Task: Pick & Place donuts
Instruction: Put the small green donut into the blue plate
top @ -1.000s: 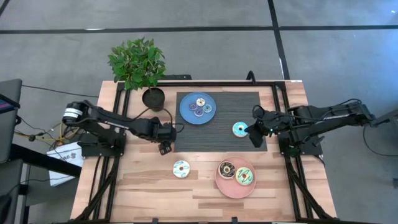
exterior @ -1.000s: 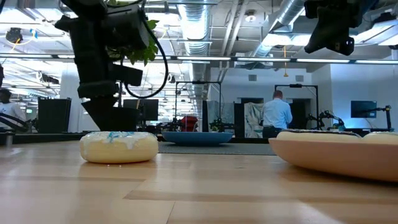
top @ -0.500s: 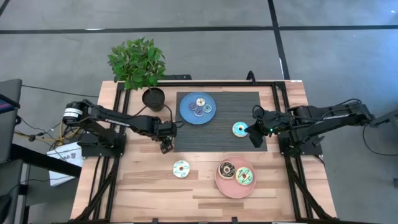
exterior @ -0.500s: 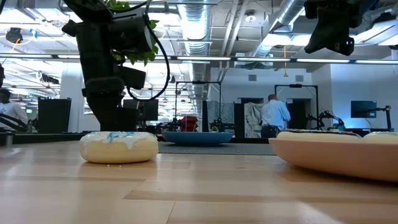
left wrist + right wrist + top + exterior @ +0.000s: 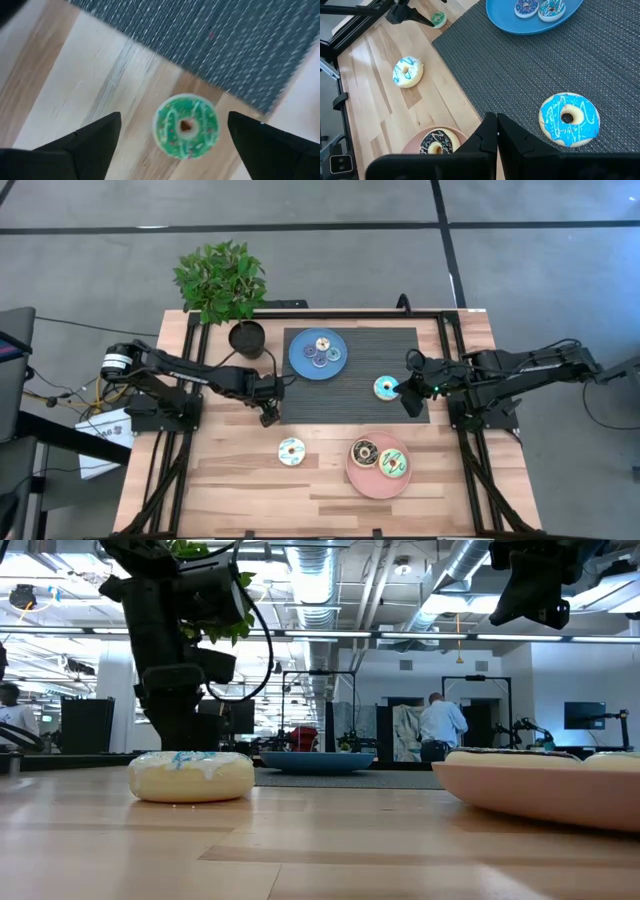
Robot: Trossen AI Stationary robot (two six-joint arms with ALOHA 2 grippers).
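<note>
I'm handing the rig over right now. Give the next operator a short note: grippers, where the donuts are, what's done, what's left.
Left gripper: open, straddling the tiny green donut on bare wood by the mat's edge.
Right gripper: shut, empty, beside the light blue donut on the mat.
Blue plate: small donuts on it.
Pink plate: dark brown donut and a second donut.
Cream donut: loose on the wood.
Left, probably: green, light blue and cream donuts.
</note>
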